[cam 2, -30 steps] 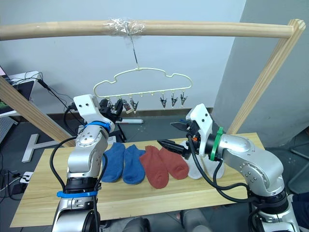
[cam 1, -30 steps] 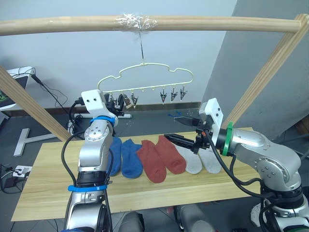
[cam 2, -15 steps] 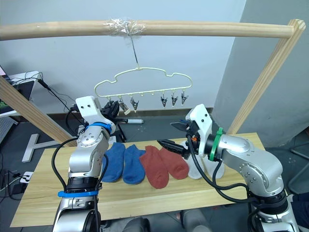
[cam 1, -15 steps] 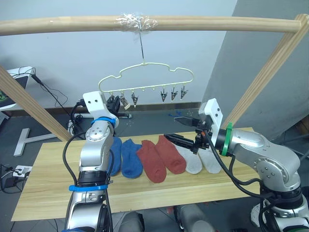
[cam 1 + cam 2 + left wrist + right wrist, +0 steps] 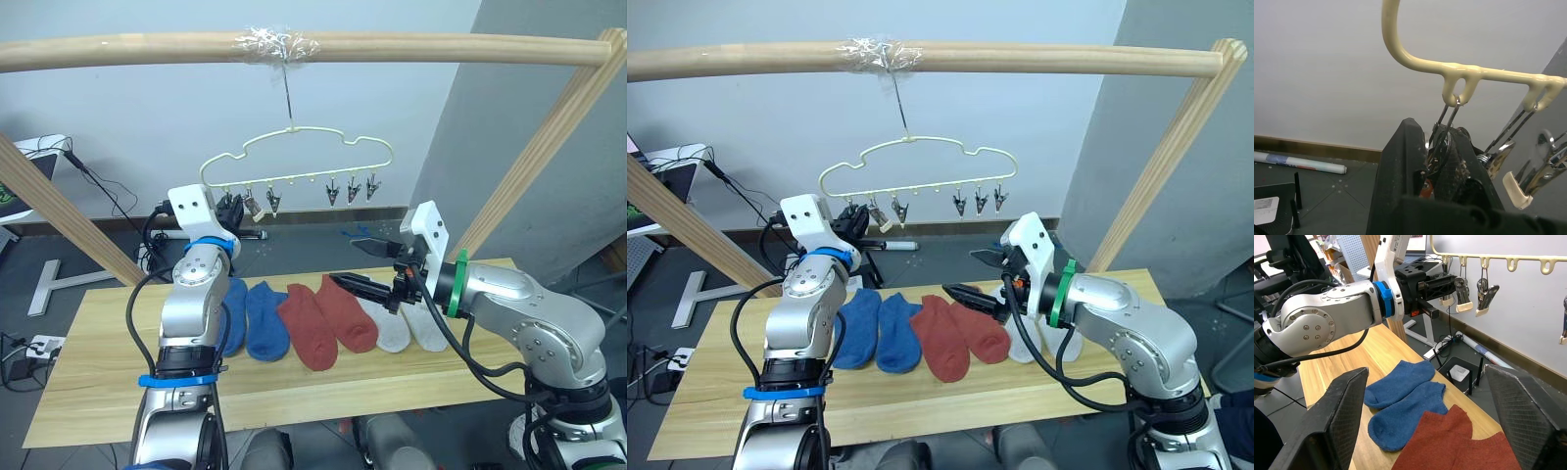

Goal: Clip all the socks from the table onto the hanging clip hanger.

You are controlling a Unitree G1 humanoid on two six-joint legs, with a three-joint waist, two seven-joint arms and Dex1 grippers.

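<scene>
The right tool (image 5: 364,264) holds still, jaws wide above the rust-red socks (image 5: 323,319). The left tool (image 5: 1437,161) grips the clip hanger's (image 5: 294,162) end clip (image 5: 1442,139). Six socks line the wooden counter (image 5: 88,372); grey walls behind.

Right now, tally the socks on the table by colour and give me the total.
Blue socks: 2
Rust-red socks: 2
Light grey socks: 2
Total: 6, all lying in a row on the table, none on the clip hanger.
</scene>
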